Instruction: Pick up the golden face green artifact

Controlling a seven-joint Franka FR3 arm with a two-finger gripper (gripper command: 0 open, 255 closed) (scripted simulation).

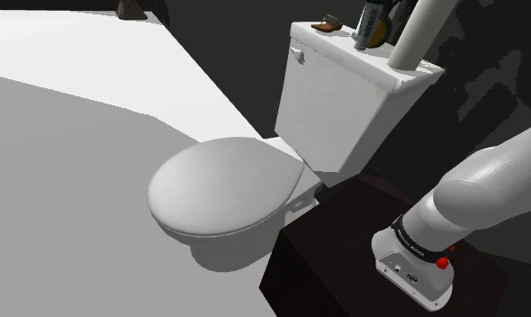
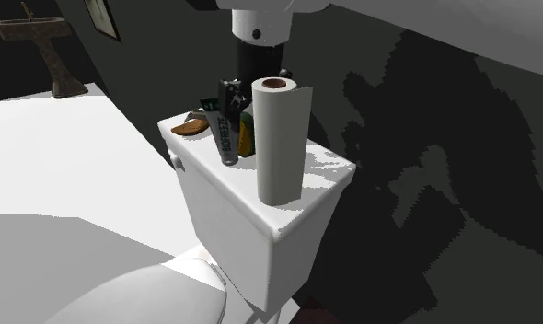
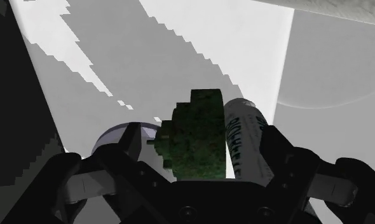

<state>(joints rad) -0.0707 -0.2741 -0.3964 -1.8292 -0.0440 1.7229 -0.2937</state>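
All-black two-finger gripper [image 3: 202, 133] is down over the flat white toilet tank lid [image 2: 325, 170], fingers [image 3: 278, 156] spread wide, nothing confirmed pinched. Two things sit side by side between them: the lumpy dark green artifact with a golden face [image 3: 196, 137] and an upright grey can with lettering [image 3: 243, 143], touching or nearly so. One finger looks to be against the can's outer side; on the artifact's side I cannot tell if the other finger makes contact. In the second exterior view the artifact [image 2: 248, 136] stands about mid-lid, toward the wall edge, with the can [image 2: 226, 124] just in front of it. Room is tight: a tall white paper roll with a brown core [image 2: 281, 138] stands upright just beside the artifact on that view's right. A flat brown oval object [image 2: 191, 127] lies near the lid's left end. The front lid edge is close to the can (little margin there); lid past the roll is bare. In the shoulder view the artifact [image 1: 378, 36] sits on the tank top beside the roll [image 1: 415, 36]. Below is a white toilet with its seat lid closed [image 1: 223, 194], and the dark box stand [image 1: 345, 261] is just beside the bowl. Floor is white and the wall behind the tank dark. A brown pedestal basin [image 2: 40, 41] stands well apart, by the far wall.
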